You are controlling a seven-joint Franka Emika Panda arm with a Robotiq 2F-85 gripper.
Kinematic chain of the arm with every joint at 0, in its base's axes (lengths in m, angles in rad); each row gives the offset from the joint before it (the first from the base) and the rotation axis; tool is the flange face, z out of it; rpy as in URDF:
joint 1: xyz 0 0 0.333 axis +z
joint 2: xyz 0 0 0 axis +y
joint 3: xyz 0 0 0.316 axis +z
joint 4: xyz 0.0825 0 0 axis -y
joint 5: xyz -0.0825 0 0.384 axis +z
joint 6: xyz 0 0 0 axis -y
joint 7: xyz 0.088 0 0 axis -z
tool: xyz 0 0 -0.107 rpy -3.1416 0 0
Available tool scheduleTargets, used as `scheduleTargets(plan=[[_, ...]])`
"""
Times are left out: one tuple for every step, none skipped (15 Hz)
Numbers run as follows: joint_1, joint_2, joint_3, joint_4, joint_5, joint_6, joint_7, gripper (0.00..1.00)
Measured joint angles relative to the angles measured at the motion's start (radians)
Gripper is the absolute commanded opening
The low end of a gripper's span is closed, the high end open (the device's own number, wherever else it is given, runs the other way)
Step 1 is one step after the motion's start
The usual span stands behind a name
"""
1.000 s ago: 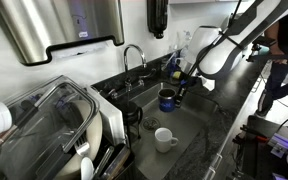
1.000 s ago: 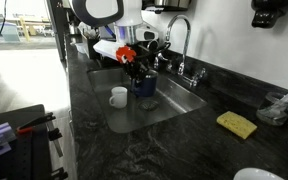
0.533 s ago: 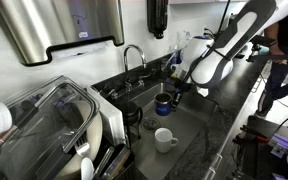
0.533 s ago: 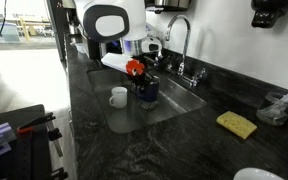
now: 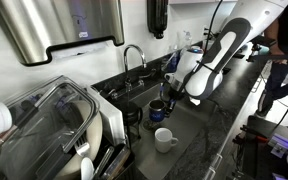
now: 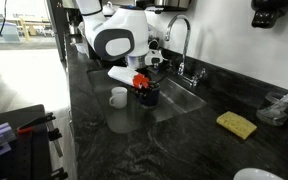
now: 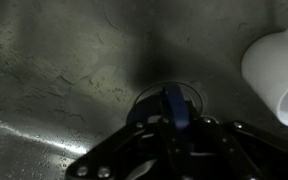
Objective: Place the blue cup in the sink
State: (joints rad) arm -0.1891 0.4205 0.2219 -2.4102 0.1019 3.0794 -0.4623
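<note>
Pinching the dark blue cup (image 7: 149,104) by its handle, the black Robotiq gripper (image 7: 173,124) hangs low over the steel sink (image 7: 64,70) floor, just beside the white ceramic mug (image 7: 279,75). Letting go while tilted could knock the cup into that mug.

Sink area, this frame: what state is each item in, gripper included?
blue cup: upright, gripped by the handle, low in the sink; contact with the bottom unclear.
gripper: shut on the blue cup.
white mug: upright in the sink, free.
faucet: no water visible.
sponge: flat on the counter.
</note>
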Motion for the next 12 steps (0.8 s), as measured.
scheduleTargets(plan=[[-0.007, 0.022, 0.0, 0.014, -0.028, 0.005, 0.008, 0.04], [-0.012, 0.043, -0.002, 0.028, -0.053, 0.007, 0.017, 0.04], [-0.015, 0.065, -0.004, 0.043, -0.076, 0.008, 0.026, 0.04], [-0.018, 0.087, -0.005, 0.058, -0.096, 0.008, 0.034, 0.04], [-0.02, 0.108, -0.005, 0.074, -0.11, 0.008, 0.04, 0.04], [-0.02, 0.127, -0.005, 0.088, -0.122, 0.008, 0.044, 0.04], [-0.02, 0.143, -0.004, 0.102, -0.135, 0.008, 0.048, 0.04], [-0.019, 0.155, -0.002, 0.112, -0.148, 0.009, 0.052, 0.04], [-0.017, 0.164, 0.0, 0.121, -0.16, 0.009, 0.055, 0.04], [-0.015, 0.169, 0.002, 0.126, -0.172, 0.01, 0.058, 0.04], [-0.01, 0.17, 0.003, 0.129, -0.182, 0.011, 0.062, 0.04], [-0.005, 0.17, 0.003, 0.132, -0.191, 0.012, 0.065, 0.04]])
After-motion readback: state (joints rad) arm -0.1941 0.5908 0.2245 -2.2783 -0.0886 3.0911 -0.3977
